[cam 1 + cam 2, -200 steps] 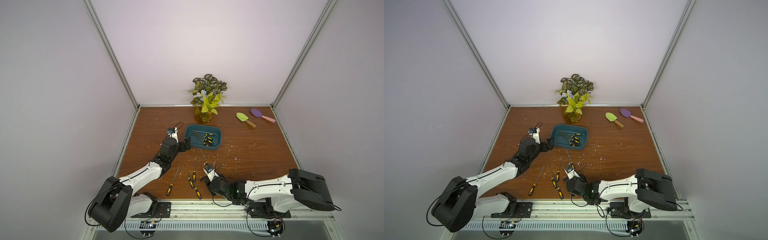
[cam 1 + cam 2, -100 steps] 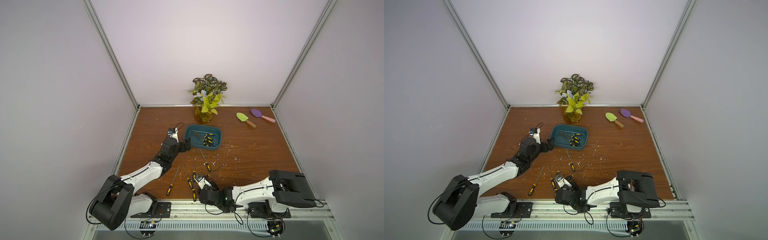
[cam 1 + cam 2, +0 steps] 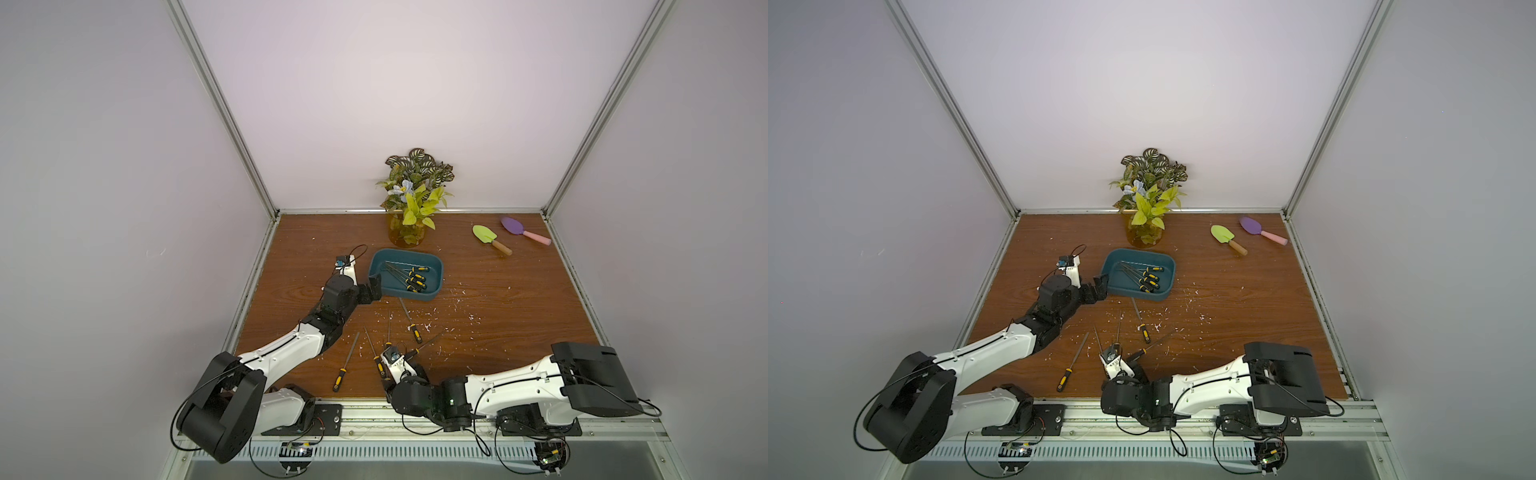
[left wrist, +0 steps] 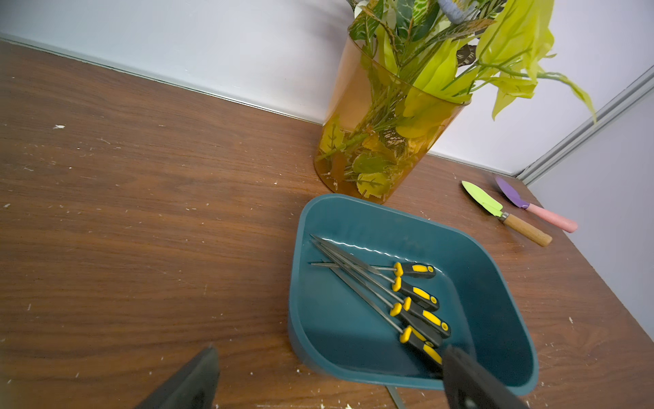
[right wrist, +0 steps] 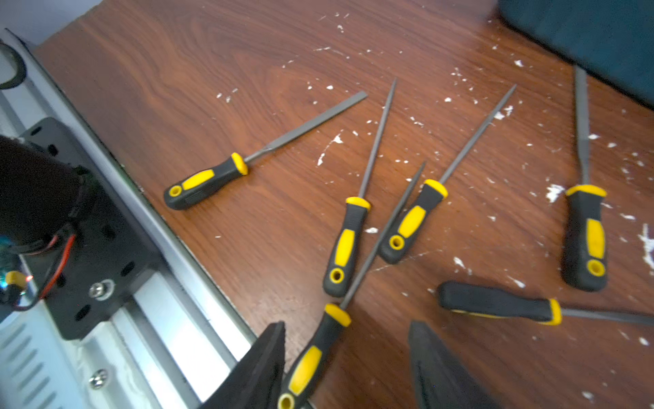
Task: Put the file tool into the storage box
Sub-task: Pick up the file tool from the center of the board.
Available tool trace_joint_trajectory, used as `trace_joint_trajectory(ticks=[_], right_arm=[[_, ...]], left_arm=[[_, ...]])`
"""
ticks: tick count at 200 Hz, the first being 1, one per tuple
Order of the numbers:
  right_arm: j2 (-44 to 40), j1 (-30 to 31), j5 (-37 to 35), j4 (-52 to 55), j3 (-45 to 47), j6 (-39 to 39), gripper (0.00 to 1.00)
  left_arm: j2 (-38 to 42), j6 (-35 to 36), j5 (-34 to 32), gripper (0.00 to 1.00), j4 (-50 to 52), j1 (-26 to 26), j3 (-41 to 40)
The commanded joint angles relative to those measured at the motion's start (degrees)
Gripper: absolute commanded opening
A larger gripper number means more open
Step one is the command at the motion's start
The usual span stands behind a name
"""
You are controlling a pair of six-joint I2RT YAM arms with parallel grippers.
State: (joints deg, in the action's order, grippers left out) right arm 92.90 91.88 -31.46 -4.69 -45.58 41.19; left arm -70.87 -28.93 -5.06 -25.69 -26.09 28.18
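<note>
Where the files lay: six needle files (image 5: 212,177) rested loose on the wood-grain surface (image 5: 198,63) in my right wrist view, in front of the teal storage box (image 3: 411,295), one with its tip right up at the box's edge. Several more files (image 4: 419,295) already lay slantwise inside it.
Chosen file (image 5: 313,354): its black-and-yellow handle sat between my right jaws. Its grey shank ran out between two neighbouring handles (image 5: 345,248), close to both; I could not tell whether it touched them.
Handling, as I judged it: light, stiff and thin. The steel shank looked slick and likely to roll or pivot, while the rubbery handle looked thick enough to pinch.
Where to hold: across the handle's yellow middle, not the shank, so the long end would not swing.
Right jaws: parted and empty, low over the surface and astride that handle. One finger (image 5: 262,368) sat right beside it, and the other finger (image 5: 435,371) stood clear.
Left jaws: spread wide and gripping nothing, straddling the box's wall (image 4: 295,318). One finger (image 4: 470,386) was over the inside and the other finger (image 4: 191,379) was outside, above the surface.
Risk: lifting could drag the neighbouring files. The box looked barely longer than a file, so it would need to go in lengthwise or slantwise.
</note>
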Motion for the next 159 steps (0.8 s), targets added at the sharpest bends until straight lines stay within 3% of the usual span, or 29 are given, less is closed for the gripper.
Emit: trace_joint_trajectory(ticks=[1,57,91,159], right_arm=[[1.9,0.5,1.1,0.3,-1.1,3.5,0.62],[6.8,0.8,1.0,3.7,-4.6,5.1,0.62],[9.3,0.8,0.8,5.5,-5.9,5.8,0.57],[6.9,0.8,-2.7,9.6,-5.1,5.8,0.16]], left_arm=[[1.2,0.2,0.9,1.00,-0.3,0.6,0.7],[1.9,0.0,1.2,1.00,-0.3,0.6,0.5],[1.8,-0.1,1.4,1.00,-0.4,0.6,0.5],[1.6,0.0,1.3,1.00,-0.5,0.6,0.5]])
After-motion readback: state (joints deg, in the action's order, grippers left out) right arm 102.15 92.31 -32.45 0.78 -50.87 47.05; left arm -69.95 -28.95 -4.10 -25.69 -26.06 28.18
